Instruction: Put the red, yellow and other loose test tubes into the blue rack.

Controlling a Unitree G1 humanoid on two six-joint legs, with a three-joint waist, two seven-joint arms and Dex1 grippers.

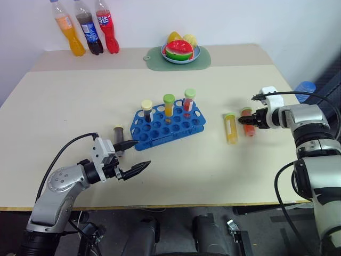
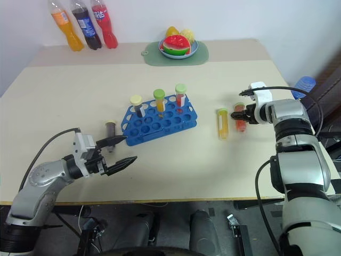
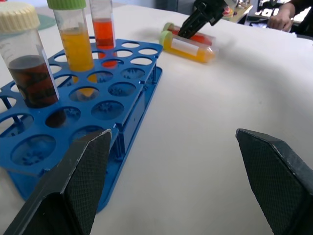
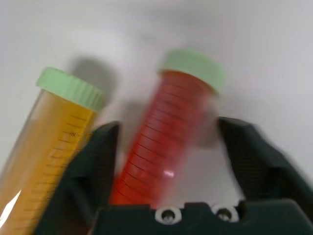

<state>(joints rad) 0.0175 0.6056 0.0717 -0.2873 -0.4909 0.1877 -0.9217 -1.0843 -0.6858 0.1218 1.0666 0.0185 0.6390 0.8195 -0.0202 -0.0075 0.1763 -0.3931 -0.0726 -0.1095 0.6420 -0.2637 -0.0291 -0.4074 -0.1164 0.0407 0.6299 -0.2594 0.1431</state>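
Note:
The blue rack (image 1: pixel 176 128) stands mid-table with three capped tubes upright in its back row: dark brown (image 1: pixel 147 111), yellow (image 1: pixel 169 105) and red (image 1: pixel 189 100). To its right two loose test tubes lie on the table, a yellow one (image 1: pixel 230 128) and a red one (image 1: pixel 246 118), both green-capped. My right gripper (image 1: pixel 246 121) is down over the red tube (image 4: pixel 161 142), one finger on each side, with a gap on one side. A dark loose tube (image 1: pixel 118 136) lies just left of the rack. My left gripper (image 1: pixel 140 153) hovers open and empty beside it.
Three soda bottles (image 1: pixel 88 26) stand at the back left. A plate of fruit (image 1: pixel 181 50) on a green mat sits at the back centre. A blue object (image 1: pixel 305 88) lies beyond the table's right edge.

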